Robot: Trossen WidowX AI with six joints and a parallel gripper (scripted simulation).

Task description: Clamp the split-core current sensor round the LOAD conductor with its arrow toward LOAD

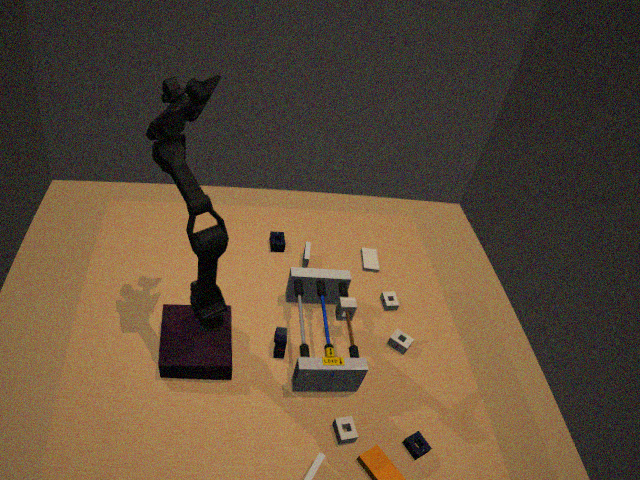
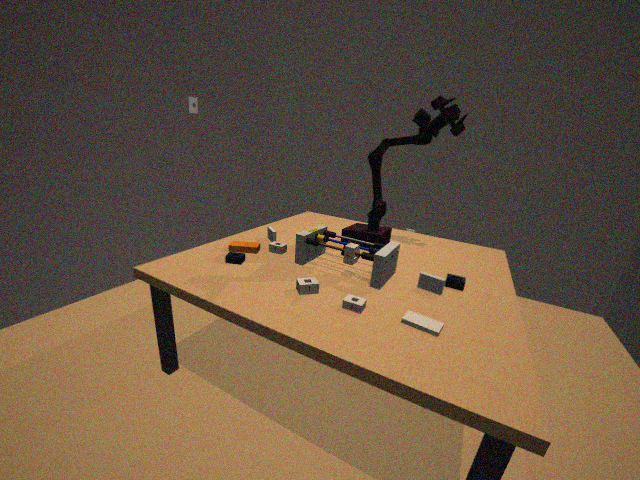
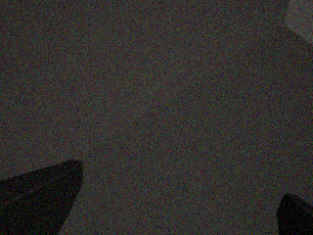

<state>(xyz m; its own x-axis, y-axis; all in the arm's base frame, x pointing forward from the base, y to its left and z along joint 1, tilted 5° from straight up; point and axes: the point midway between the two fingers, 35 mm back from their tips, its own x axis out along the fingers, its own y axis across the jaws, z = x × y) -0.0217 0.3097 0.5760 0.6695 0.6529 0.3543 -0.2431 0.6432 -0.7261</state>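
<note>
My gripper [image 1: 217,80] [image 2: 461,107] [image 3: 184,191] is open and empty, high above the table and far from the rig. The rig has grey, blue and brown conductors between two grey end blocks. The yellow LOAD label [image 1: 331,361] is on the near block in the top view, at the end of the blue conductor [image 1: 325,322]. A small dark upright object [image 1: 280,342] stands beside the grey conductor [image 1: 302,322]; it may be the open sensor, but its jaws and arrow are too small to tell. A pale block [image 1: 347,303] [image 2: 351,253] sits around the brown conductor [image 1: 351,333].
A dark block [image 1: 277,241] [image 2: 455,281] and white plates [image 1: 370,259] [image 2: 431,283] lie beyond the rig. Pale blocks with square holes [image 1: 395,341] [image 2: 354,305] stand beside it. An orange block [image 1: 381,465] [image 2: 244,246] and a dark holed block [image 2: 235,257] lie past the LOAD end.
</note>
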